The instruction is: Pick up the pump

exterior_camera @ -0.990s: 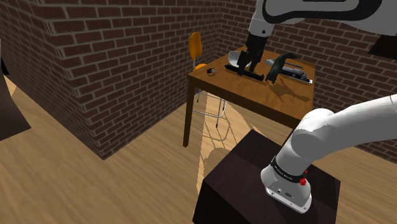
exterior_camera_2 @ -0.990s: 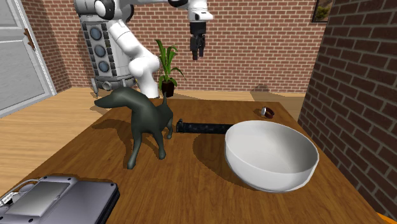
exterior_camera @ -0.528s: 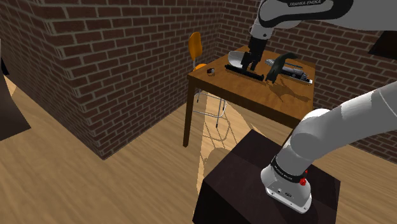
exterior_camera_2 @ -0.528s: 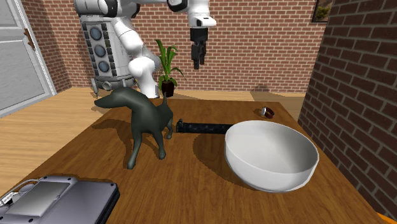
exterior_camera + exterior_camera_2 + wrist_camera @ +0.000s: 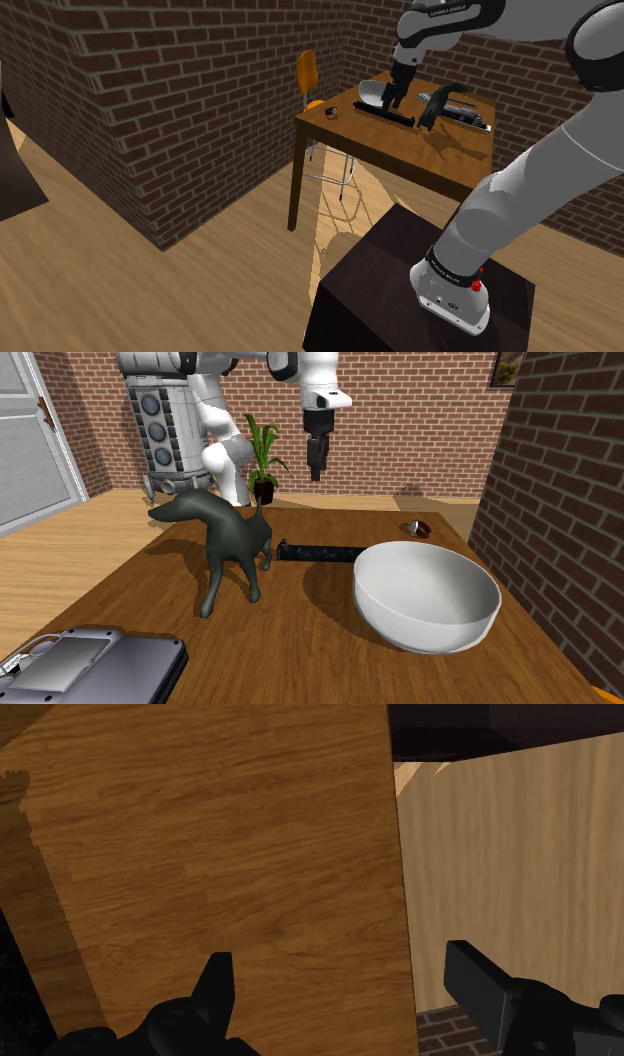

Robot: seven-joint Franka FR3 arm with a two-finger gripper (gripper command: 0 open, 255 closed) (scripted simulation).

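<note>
Pump: here it is, a long black tube [image 5: 318, 553] lying flat on the desk [image 5: 300, 642], between the dog figure's hind legs and the bowl. The end nearest the bowl slips behind the rim in the second exterior view, so I cannot tell whether the two touch.
Pump, shoulder view: the black bar [image 5: 393, 116] lies just beside the bowl [image 5: 370, 93], toward the near side of the desk [image 5: 400, 150].
Jaws: wide apart. In the wrist view the two black fingers [image 5: 215, 989] stand well apart, with bare wood [image 5: 200, 854] and the desk's edge between them. They hold nothing.
Jaws, position: pointing down from the white arm [image 5: 318, 377], hanging well above the pump and apart from it.
Bowl: big, white and round [image 5: 420, 622], open side up, its smooth white inner wall in plain sight.
Case: a flat grey case [image 5: 90, 667] at the desk's near corner in the second exterior view, lid down. What it holds cannot be seen.
Pot: a dark pot [image 5: 263, 492] on the floor by the brick wall, with a green leafy plant [image 5: 262, 442] rising out of it.
Dog figure: dark grey and standing upright [image 5: 225, 542], just beside the pump.
Small thing: a dark-and-white bit [image 5: 420, 529] near the desk's far edge, too small to name.
Chair: orange-backed [image 5: 307, 72], beyond the desk's far corner in the shoulder view.
</note>
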